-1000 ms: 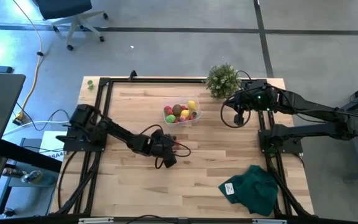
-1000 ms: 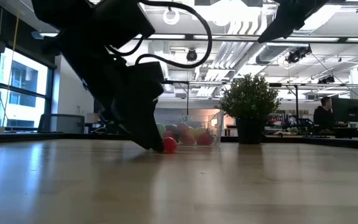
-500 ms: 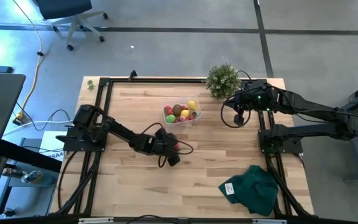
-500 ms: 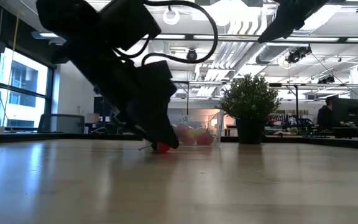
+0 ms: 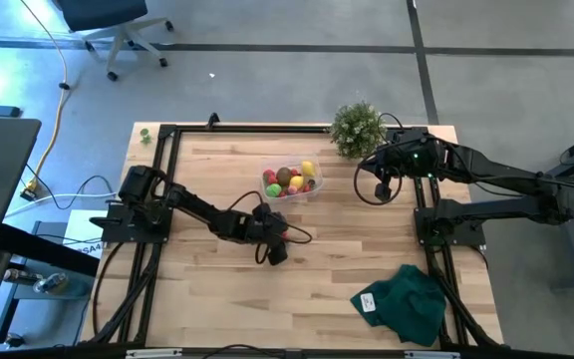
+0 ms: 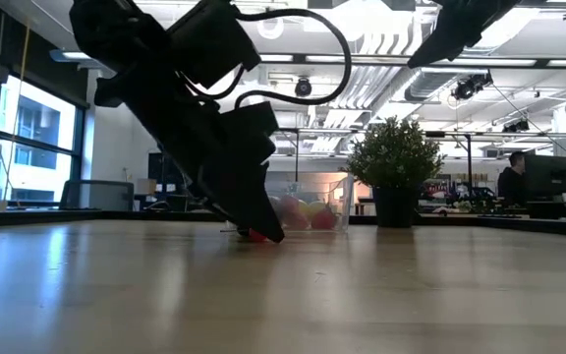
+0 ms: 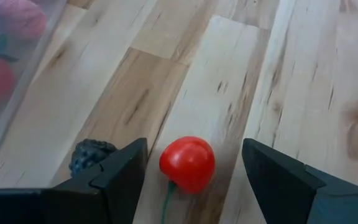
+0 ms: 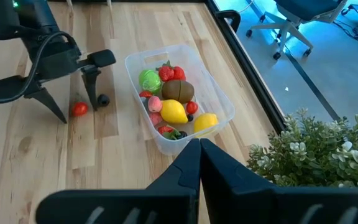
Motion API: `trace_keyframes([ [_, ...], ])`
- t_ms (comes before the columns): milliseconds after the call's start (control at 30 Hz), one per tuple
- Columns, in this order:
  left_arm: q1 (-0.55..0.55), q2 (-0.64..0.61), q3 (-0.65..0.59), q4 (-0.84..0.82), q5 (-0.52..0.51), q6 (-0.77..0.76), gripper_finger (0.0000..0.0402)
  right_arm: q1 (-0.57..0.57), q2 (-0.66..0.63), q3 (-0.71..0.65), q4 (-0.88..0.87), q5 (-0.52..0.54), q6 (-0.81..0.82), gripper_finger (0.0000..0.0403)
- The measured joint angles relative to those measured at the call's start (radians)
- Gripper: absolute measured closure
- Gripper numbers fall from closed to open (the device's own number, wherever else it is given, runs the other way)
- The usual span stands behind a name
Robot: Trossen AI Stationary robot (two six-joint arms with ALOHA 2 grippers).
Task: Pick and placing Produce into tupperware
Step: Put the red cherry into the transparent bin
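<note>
Your left claw (image 7: 191,163): fingers wide apart, down at the pale wood tabletop (image 5: 227,289), straddling a red berry (image 7: 187,163); dark berry (image 7: 91,155) beside. Tupperware (image 5: 291,182) near, holding produce. Right claw (image 8: 199,163): fingers pressed together, raised beside the potted plant (image 5: 356,129).

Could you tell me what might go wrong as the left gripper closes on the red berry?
The left gripper is open astride the round red berry, which could roll or squirt out as the fingers close. The dark berry lies right beside one finger and may get nudged away. The tupperware is already crowded, so a drop could bounce out.
</note>
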State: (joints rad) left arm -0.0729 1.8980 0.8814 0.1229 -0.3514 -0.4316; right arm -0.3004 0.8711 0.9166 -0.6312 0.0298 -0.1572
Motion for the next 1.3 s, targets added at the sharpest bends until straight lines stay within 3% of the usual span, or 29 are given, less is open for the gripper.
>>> trace_keyframes([
  [200, 0.001, -0.001, 0.000, -0.002, 0.020, 0.044, 0.0159, 0.000, 0.000, 0.000, 0.000, 0.000, 0.000, 0.0402],
  [700, 0.001, -0.002, 0.002, -0.014, 0.043, 0.061, 0.0263, 0.000, 0.000, 0.000, 0.000, 0.000, 0.000, 0.0402],
  [1300, 0.001, -0.002, 0.001, -0.007, 0.046, 0.057, 0.0286, 0.000, 0.000, 0.000, 0.000, 0.000, 0.000, 0.0402],
])
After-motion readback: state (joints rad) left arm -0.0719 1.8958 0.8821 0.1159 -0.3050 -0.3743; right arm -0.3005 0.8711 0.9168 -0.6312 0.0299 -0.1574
